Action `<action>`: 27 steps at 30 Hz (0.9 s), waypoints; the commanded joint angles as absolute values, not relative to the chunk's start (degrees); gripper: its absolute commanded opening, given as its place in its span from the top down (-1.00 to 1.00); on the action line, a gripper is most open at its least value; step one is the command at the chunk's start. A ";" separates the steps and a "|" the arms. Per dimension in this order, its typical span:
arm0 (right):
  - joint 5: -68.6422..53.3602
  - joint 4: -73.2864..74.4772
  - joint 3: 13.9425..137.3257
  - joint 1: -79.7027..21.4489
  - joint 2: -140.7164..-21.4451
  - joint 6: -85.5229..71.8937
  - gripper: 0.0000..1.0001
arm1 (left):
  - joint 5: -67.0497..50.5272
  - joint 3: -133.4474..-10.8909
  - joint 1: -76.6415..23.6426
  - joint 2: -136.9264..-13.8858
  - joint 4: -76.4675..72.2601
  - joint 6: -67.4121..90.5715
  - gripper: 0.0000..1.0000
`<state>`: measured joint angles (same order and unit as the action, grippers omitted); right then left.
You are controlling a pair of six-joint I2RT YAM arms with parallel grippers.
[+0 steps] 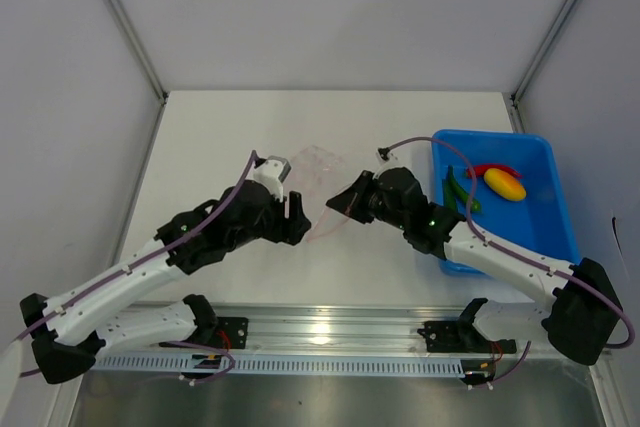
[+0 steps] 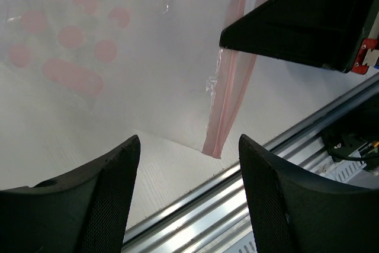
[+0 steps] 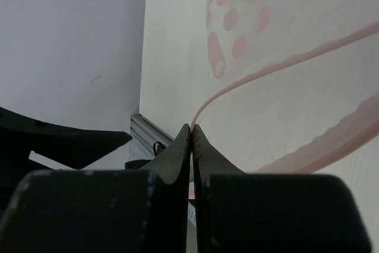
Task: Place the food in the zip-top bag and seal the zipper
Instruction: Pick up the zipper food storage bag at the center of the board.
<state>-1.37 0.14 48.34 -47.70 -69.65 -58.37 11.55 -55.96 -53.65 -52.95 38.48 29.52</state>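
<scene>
— While the right gripper (image 3: pixel 190 133) has its fingers pressed together on the zipper (image 3: pixel 284 60), is the left one doing anything?

— Not gripping, from where I stand. The left gripper (image 2: pixel 188 144) hangs with its fingers apart and nothing between them, just off the left side of the zip-top bag (image 1: pixel 318 169). The bag hangs from the right gripper, over the desk (image 1: pixel 250 127) between the two grippers.

— And which way does that pink strip run?

— From the pinched part at the bag's right side it runs both toward the near edge of the desk and away from it, so its length passes across the front of the left gripper. The pinched part is held well up, and the rest hangs clear of the desk.

— So the bag's mouth faces the left arm?

— I'd say the free lip faces the near right, toward the right arm's side, but the left arm is the nearer one to it. My guess is that it has to take that lip so the mouth can be pulled open.

— Is anything in the bag?

— Nothing I can see. The red chili pepper (image 1: pixel 497 168), the yellow-orange piece (image 1: pixel 504 184) and the green pieces (image 1: pixel 457 190) all sit in the blue bin (image 1: pixel 490 134), well to the right of the bag.

— That's the right arm's side.

— Yes, and that arm is busy with the zipper.
</scene>
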 commanded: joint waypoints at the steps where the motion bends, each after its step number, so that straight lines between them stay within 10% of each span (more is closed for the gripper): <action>1: 0.00 1.85 48.87 -48.86 -69.08 -58.89 1.00 | 15.55 -59.32 -54.40 -53.43 35.77 30.15 -0.40; 27: 4.92 6.86 53.53 -52.03 -68.73 -71.10 1.00 | 22.15 -57.48 -59.15 -63.45 30.06 28.39 -0.41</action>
